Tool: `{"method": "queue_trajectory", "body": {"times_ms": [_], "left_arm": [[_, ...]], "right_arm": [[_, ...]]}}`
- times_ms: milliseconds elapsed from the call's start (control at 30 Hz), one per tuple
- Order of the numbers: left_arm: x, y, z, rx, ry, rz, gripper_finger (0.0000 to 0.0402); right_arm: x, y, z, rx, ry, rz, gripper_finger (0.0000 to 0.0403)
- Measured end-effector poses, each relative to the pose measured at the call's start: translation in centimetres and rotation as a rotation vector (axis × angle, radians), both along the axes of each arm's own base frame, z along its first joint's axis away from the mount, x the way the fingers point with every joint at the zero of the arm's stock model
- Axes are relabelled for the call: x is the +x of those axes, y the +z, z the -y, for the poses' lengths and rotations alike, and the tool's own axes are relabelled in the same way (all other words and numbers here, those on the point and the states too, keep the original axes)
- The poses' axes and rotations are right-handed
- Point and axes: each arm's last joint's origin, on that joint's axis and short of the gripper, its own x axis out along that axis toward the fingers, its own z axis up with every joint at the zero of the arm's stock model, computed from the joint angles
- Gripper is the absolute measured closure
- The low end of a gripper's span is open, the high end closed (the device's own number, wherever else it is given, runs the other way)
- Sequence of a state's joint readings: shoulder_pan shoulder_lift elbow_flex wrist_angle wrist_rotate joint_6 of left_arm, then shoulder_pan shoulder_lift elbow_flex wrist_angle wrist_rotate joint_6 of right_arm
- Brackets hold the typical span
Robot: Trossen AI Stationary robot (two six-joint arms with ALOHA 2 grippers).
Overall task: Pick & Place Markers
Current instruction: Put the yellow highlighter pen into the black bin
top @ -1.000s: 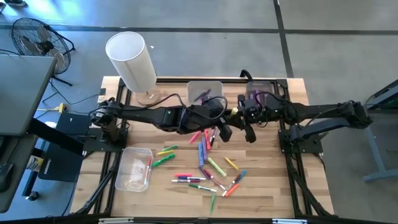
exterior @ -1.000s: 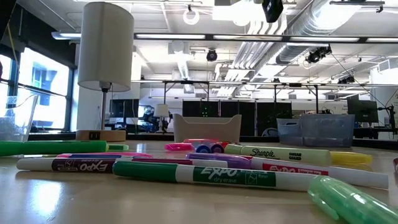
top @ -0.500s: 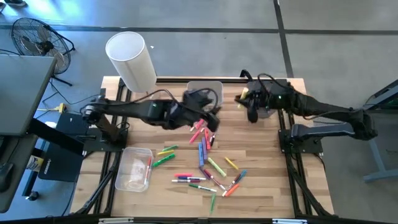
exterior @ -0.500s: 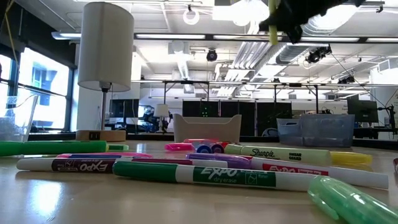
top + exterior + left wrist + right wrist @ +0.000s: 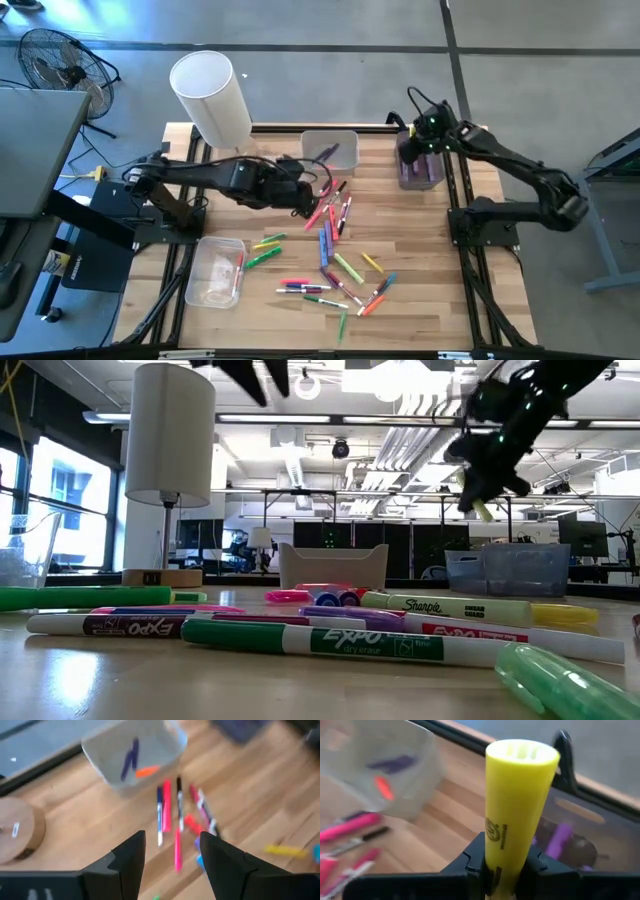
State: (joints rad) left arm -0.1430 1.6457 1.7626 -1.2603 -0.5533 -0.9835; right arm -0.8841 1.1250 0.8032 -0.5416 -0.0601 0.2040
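Whereas half a second ago the right gripper [image 5: 428, 125] was seen left of the dark translucent bin [image 5: 421, 169] at the frame's upper right, it has been carried over that bin's far rim, and the left gripper [image 5: 300, 196] has been drawn back leftward from the pink markers. The right gripper's fingers are clamped on a stubby yellow plastic highlighter [image 5: 516, 815], held upright with black print on its barrel; purple pens can be made out inside the bin below it. The left gripper's fingers [image 5: 131, 862] stand apart with nothing between them, above bare wood just left of the scattered markers [image 5: 330, 250], which lie loose in pink, red, blue, green and orange across the centre of the wooden table [image 5: 420, 270]. A clear rectangular bin [image 5: 330, 148] at upper centre holds what appear to be two purple pens and an orange one. Open board is left at the lower right.
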Motion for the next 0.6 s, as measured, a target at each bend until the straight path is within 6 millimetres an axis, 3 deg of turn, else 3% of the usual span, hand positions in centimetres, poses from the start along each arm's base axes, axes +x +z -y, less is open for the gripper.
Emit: {"method": "queue_trajectory", "body": {"times_ms": [233,300,367,467,533,600], "left_arm": [[-3.1,-4.2,-1.0,-0.085,-0.021,-0.096,0.0218],[-3.8,-5.1,-1.5,-0.127,-0.044,-0.019,0.0218],[-5.5,-6.4,-1.8,-0.169,-0.082,-0.01,0.0218],[-6.2,-7.9,-2.3,-0.211,-0.151,0.082,0.0218],[-7.3,-9.7,-2.6,-0.249,-0.188,0.003,0.0218],[-7.1,-10.5,-2.9,-0.281,-0.24,0.007,0.0218]], "right_arm": [[-0.5,-3.0,2.4,0.132,-0.088,-0.102,0.0342],[-0.5,-3.5,2.5,0.155,-0.095,-0.124,0.0338],[-0.5,-3.8,2.6,0.169,-0.116,-0.139,0.0336],[-0.7,-4.0,2.4,0.204,-0.135,-0.147,0.0334],[-0.7,-3.9,2.3,0.218,-0.138,-0.13,0.0332],[-0.8,-3.8,2.1,0.236,-0.141,-0.124,0.0329]]}}
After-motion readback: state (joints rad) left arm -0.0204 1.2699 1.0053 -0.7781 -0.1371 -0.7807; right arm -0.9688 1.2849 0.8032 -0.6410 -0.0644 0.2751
